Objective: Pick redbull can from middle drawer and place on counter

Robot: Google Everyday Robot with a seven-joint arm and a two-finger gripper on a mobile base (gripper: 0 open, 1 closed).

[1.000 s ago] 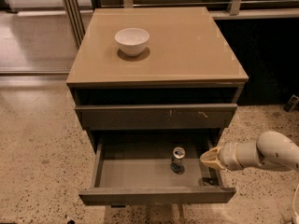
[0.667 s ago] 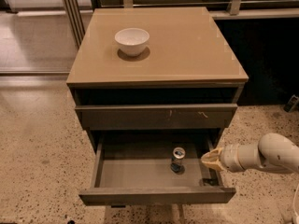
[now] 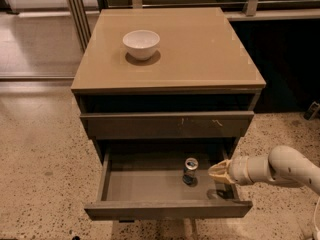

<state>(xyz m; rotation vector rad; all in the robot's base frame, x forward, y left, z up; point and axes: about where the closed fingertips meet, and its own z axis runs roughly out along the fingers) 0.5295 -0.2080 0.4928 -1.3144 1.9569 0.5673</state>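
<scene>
Currently I am watching the gripper (image 3: pixel 218 172) hovering over the right end of the middle drawer (image 3: pixel 145 186), which is standing open at the bottom of the cabinet. The pale arm (image 3: pixel 280 166) is reaching in from the right of the view, its tan tip pointing left toward the redbull can (image 3: pixel 190 170). That can is standing upright on the drawer's grey floor, right of centre, near the tip but apart from it (I am seeing a strip of bare floor between them). I am not able to tell whether the gripper is spread or pressed together. Above, the scratched drawer front (image 3: pixel 165 125) is sitting closed, and a dark slot is showing between it and the counter (image 3: pixel 200 49). The white bowl (image 3: pixel 141 44) is resting on the counter's far left part, well apart from the can. A speckled floor (image 3: pixel 40 154) is surrounding the cabinet.
</scene>
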